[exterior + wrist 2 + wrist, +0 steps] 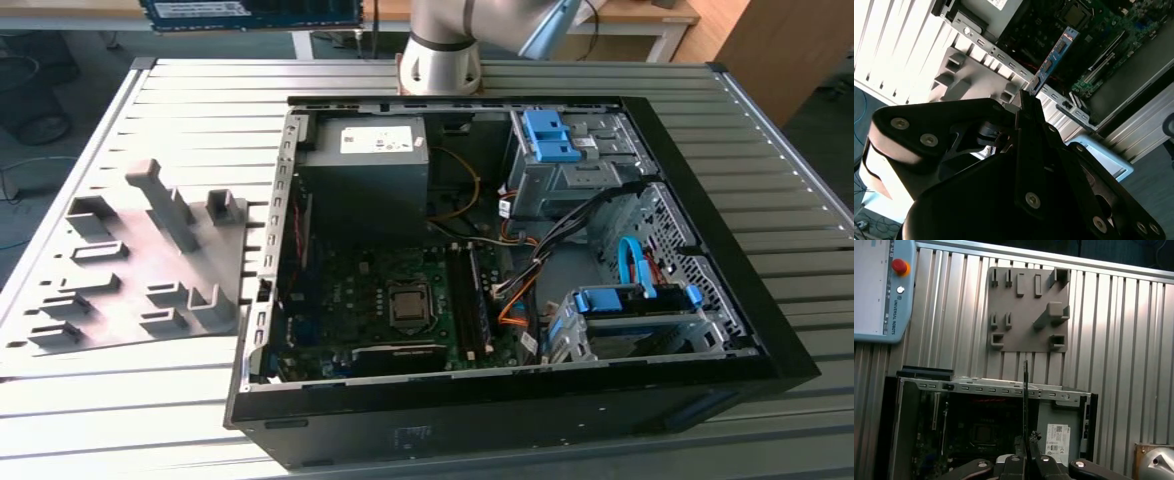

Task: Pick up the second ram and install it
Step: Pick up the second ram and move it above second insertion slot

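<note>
One ram [1056, 60] in the claw [1028, 100]

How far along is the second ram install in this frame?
Done: the ram is picked up, off the grey holder plate. In hand: the gripper is shut on one end of it and holds it in the air, apart from the open case. Left: the ram is not yet seated on the motherboard.

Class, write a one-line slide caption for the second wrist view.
Gripper shut on the second ram, with the open computer case and grey holder plate beyond.
</note>
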`<action>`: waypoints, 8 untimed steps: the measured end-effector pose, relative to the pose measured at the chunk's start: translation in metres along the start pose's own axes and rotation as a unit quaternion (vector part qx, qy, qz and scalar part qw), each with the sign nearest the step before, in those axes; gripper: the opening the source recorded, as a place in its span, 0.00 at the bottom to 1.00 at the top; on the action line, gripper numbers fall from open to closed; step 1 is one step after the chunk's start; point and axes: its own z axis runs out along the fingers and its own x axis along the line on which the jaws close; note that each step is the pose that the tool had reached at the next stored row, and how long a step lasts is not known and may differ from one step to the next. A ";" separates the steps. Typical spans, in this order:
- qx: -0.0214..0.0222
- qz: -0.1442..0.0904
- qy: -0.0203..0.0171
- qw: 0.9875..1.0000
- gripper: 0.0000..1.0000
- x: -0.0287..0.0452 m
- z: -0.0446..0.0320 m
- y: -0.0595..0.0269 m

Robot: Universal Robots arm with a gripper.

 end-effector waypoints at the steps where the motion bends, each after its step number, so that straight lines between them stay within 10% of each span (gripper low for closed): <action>1: 0.000 0.000 0.000 1.000 0.14 0.0002 0.0001 -0.0028; 8: 0.000 0.000 0.000 1.000 0.14 0.0019 0.0008 -0.0220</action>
